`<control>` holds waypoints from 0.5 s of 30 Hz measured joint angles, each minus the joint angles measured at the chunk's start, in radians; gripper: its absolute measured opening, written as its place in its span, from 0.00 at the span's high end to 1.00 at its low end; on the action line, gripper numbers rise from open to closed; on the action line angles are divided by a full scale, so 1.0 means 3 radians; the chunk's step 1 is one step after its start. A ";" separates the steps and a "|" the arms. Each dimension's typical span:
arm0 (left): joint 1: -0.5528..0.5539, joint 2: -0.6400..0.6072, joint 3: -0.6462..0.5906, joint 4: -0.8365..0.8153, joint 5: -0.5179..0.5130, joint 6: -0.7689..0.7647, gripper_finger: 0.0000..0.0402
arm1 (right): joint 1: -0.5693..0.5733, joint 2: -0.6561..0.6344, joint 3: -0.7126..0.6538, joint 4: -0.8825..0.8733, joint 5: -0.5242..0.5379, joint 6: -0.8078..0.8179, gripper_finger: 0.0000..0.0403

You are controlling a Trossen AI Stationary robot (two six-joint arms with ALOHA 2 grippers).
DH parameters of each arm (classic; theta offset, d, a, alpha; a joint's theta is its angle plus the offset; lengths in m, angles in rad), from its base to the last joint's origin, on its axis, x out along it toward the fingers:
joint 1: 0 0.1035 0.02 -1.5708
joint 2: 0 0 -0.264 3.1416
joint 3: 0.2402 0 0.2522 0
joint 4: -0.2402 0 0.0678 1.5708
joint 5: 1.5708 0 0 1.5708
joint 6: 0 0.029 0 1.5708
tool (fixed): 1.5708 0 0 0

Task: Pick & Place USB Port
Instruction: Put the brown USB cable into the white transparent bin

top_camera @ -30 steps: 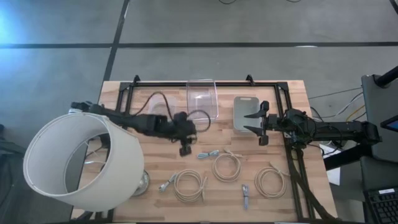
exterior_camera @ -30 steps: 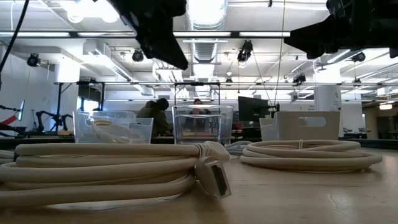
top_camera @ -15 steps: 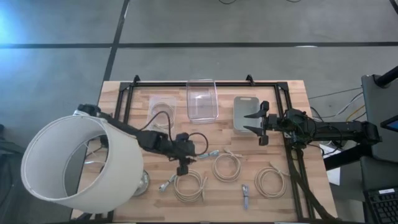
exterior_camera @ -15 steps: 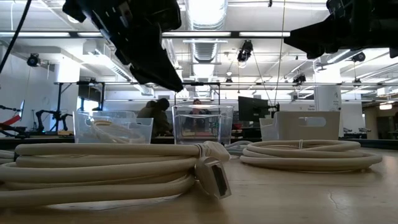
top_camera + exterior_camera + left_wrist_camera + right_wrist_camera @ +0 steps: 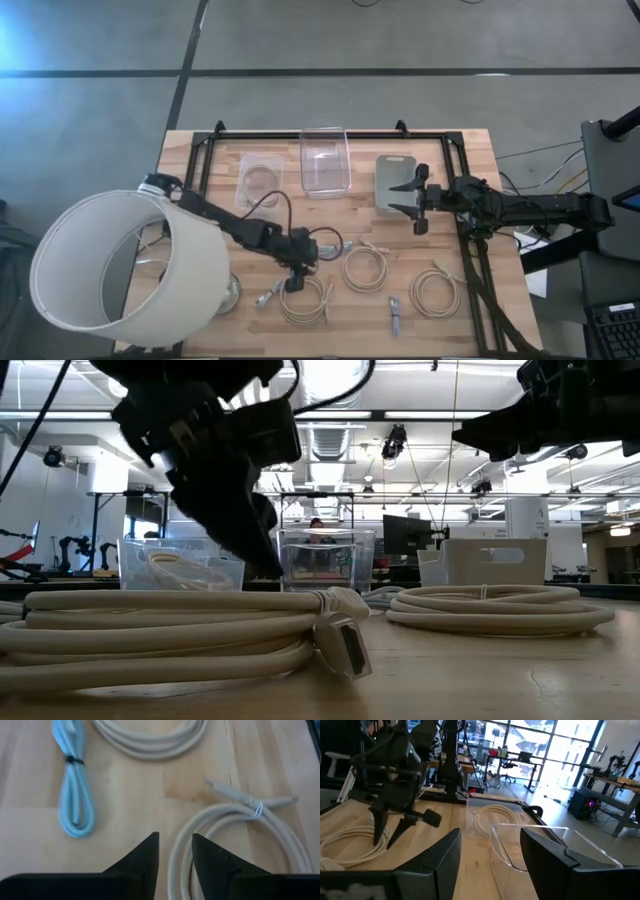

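Near edge of the pale wooden plank worktop [image 5: 470, 200]: a cream coiled USB cable, tied in a flat ring with a grey plug end [image 5: 303, 299], lies at about 6 o'clock; its plug points toward 6 o'clock. A short light-blue bundled cable [image 5: 394, 316] lies just right of it, and a second cream coil [image 5: 436, 292] sits toward 5 o'clock.

Left claw [image 5: 294, 275] hangs low over the 12 o'clock edge of the near cream coil. Its fingers [image 5: 145, 857] stand slightly apart with nothing between them; the coil's loop passes under one finger in the wrist view. Whether they touch the cable cannot be told.

Mid worktop: a third cream coil [image 5: 364, 268] and another small light-blue bundle [image 5: 336, 247].

Farther back, toward 12 o'clock: a small clear plastic tub holding one coiled cable [image 5: 260, 181], a taller empty clear plastic bin [image 5: 325, 160], and a grey rectangular box [image 5: 394, 181].

Right claw [image 5: 411, 197] waits at 2 o'clock beside the grey box, fingers partly open, empty.
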 joint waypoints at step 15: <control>0.0001 0.0252 0.0005 0.0027 0.0201 0.0274 0.50 | 0.0000 0.0040 0.0000 0.0005 0.0000 -0.0021 0.50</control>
